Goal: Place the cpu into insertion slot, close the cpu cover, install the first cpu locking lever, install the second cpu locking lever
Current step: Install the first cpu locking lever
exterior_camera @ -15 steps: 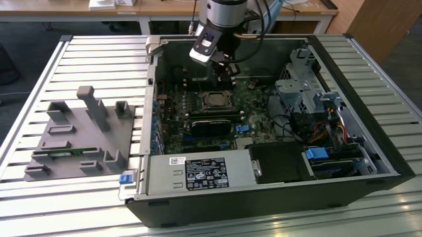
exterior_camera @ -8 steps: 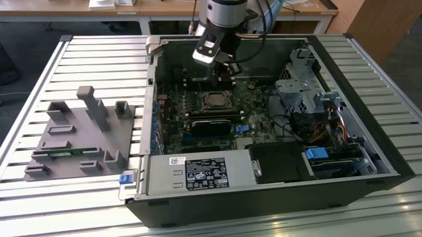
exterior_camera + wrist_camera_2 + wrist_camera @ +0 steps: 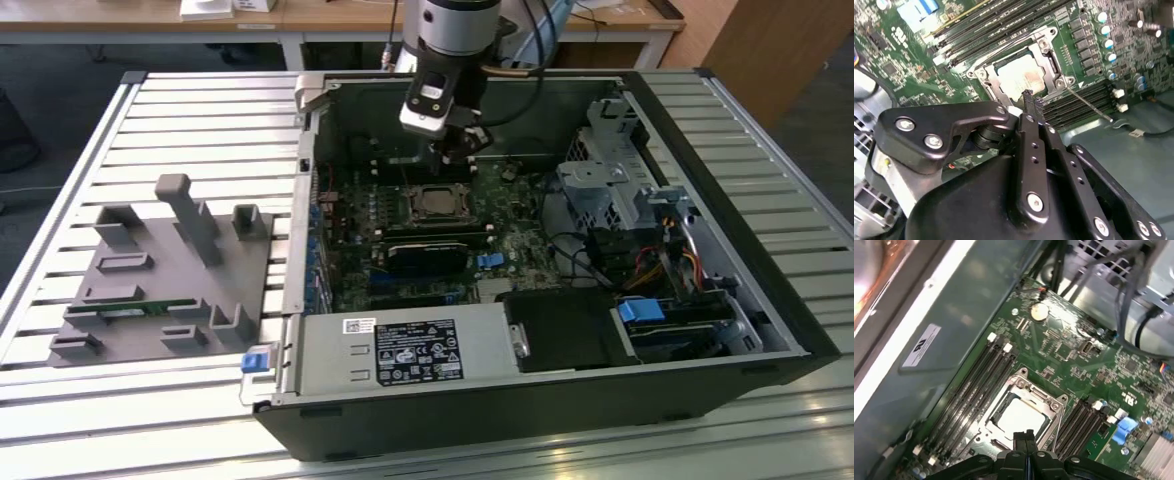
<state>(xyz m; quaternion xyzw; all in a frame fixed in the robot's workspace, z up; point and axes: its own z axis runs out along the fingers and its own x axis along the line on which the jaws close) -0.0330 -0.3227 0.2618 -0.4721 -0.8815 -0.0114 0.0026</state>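
The cpu lies flat in the middle of the green motherboard, pale metal top up; it also shows in the first wrist view and the exterior view. The insertion slot is hidden under it. The silvery cpu cover lies down around the chip like a frame. A thin locking lever sticks out sideways from one corner of the cover. My gripper hangs just above the socket's edge, shut with nothing between its fingers; it also appears in the other two views.
Black memory slots flank the socket on both sides. The open computer case holds a power supply, a drive cage and cables. A grey fixture block sits on the slatted table at the exterior view's left.
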